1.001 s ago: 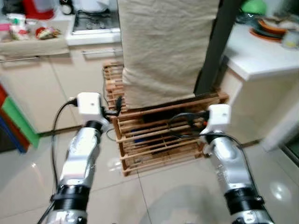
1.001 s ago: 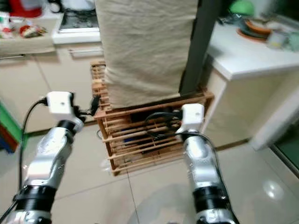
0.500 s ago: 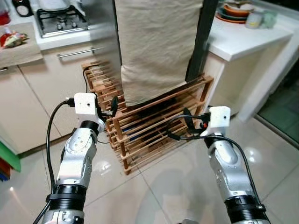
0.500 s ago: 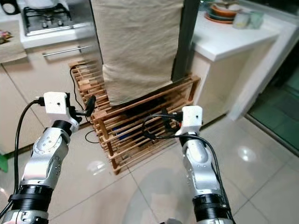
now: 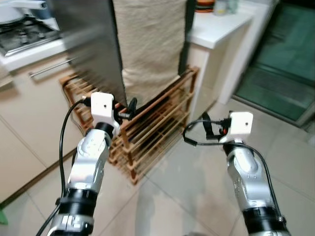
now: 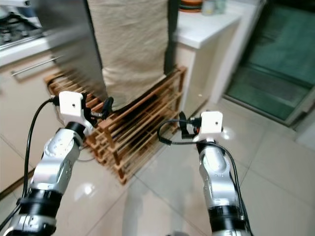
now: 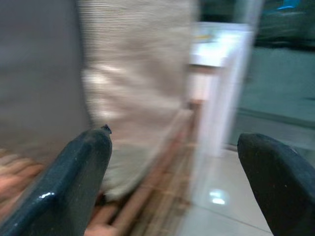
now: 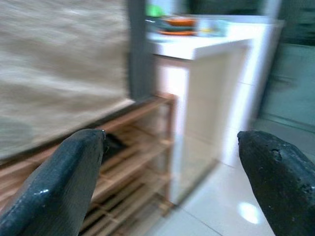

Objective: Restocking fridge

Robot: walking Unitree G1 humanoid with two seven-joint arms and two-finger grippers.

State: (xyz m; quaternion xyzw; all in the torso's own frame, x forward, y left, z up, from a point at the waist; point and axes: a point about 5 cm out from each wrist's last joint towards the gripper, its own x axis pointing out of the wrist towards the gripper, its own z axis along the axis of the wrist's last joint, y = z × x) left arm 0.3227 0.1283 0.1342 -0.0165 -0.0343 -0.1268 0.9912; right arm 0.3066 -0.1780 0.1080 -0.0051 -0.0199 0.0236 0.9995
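**Two empty grippers held out before a cloth-draped fridge**

Two silver arms reach forward over a pale, glossy tiled floor [image 5: 197,182]. Both the left gripper [image 7: 172,182] and the right gripper [image 8: 172,182] have their black fingers spread wide apart with nothing between them, and each hangs in the air, touching nothing.

One tall steel-grey fridge [image 5: 88,54] stands ahead and to the robot's left, with one beige cloth [image 5: 147,44] hanging down its front. One low wooden slatted rack [image 5: 157,128] sits at its foot on the tiles; something dark lies on a shelf, too blurred to name. One white counter [image 5: 216,29] stands just right of the fridge, carrying a stack of orange and dark dishes [image 6: 189,6] at its far end. Cream cabinet drawers with one bar handle [image 5: 49,73] run along the left under a gas hob [image 5: 22,37]. A dark green glazed doorway [image 5: 280,64] lies to the right.
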